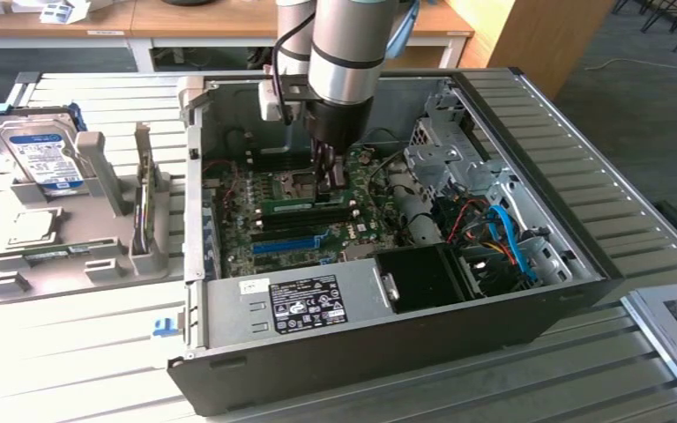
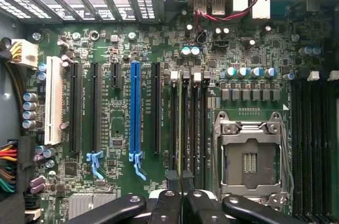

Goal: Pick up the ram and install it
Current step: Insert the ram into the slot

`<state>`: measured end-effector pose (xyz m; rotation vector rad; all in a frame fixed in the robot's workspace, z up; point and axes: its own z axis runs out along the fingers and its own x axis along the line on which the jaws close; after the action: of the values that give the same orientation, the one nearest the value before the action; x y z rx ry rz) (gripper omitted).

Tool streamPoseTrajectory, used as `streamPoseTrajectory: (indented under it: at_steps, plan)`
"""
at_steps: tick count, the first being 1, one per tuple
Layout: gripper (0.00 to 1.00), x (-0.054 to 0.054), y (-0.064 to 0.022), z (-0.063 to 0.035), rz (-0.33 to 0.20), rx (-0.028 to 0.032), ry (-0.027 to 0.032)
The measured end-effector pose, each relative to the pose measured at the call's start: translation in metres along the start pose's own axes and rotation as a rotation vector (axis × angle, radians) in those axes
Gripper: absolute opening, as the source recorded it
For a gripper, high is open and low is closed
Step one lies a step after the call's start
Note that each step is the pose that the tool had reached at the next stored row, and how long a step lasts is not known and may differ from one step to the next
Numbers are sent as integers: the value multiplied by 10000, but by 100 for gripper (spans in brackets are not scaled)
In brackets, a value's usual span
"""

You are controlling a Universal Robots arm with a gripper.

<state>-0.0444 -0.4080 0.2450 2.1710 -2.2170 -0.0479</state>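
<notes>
Pale slatted metal tabletop (image 1: 80, 352) carries a black box-shaped steel computer case (image 1: 550, 291), lying open with its upright walls ringing the interior. Inside is a flat green motherboard (image 2: 114, 107), studded with small round capacitors and ribbed with long plastic slots, one of them blue (image 2: 135, 110). The silver cylindrical robot arm (image 1: 345, 53) drops straight into the opening. Its black gripper (image 2: 181, 181) is clenched on the ram (image 2: 181, 123), a thin green stick seen edge-on. The ram lies along the row of narrow black memory slots, between the square silver-framed processor socket (image 2: 251, 163) and the expansion slots. Whether it is seated I cannot tell. Neighbouring slots lie just beside the fingers (image 2: 165, 203), and the case walls stand well apart. On the exterior view's left, a grey moulded rack (image 1: 68, 264) holds a blue-labelled hard drive (image 1: 42, 154).
</notes>
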Motion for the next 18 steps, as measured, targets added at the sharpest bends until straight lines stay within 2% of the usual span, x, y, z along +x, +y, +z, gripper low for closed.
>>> streamPoseTrajectory:
  at_steps: [8, 18]
  plan:
    - [12, -1, -59, -2, 0, 1, -2]
    - [12, -2, -65, 33, 0, 2, -3]
